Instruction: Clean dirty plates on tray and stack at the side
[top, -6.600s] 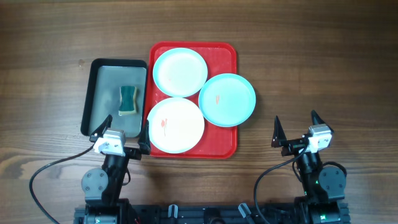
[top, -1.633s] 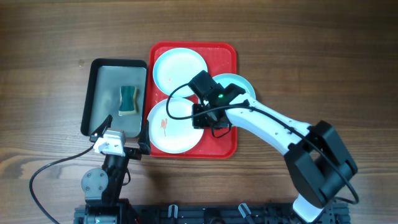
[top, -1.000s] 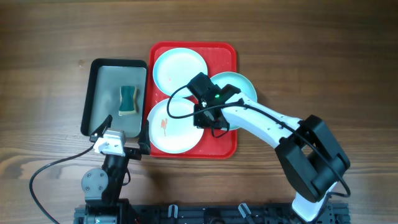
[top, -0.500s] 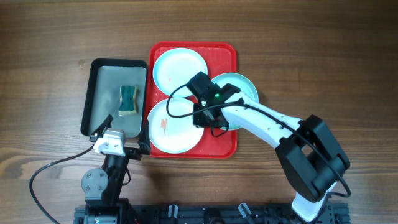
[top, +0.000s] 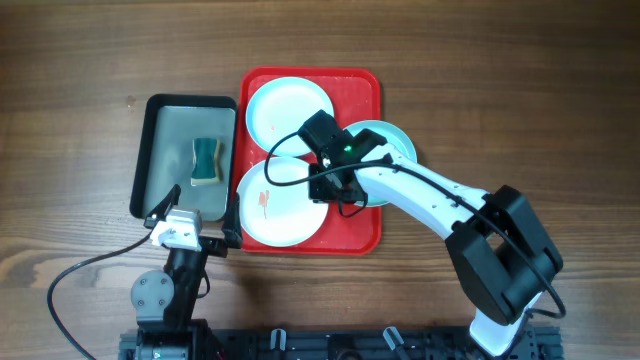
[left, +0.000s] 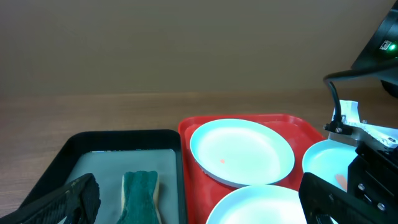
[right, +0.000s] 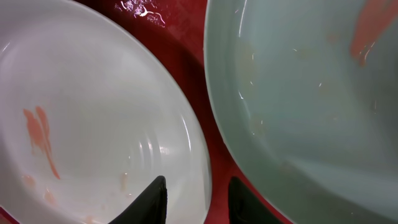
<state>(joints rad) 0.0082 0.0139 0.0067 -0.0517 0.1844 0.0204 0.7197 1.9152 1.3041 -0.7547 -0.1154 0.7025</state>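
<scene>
The right gripper (right: 200, 200) is seen with its fingers slightly spread, and the rim of the red-smeared white plate (right: 93, 124) is straddled by them; no squeeze is visible. Just to its other side the aqua plate (right: 298, 93) is found, with a strip of the tray (right: 183, 50) bared between both plates. Beyond the gripper a third plate (top: 289, 115) is set on the tray. Well apart, the left gripper (left: 199, 186) is held wide apart.
</scene>
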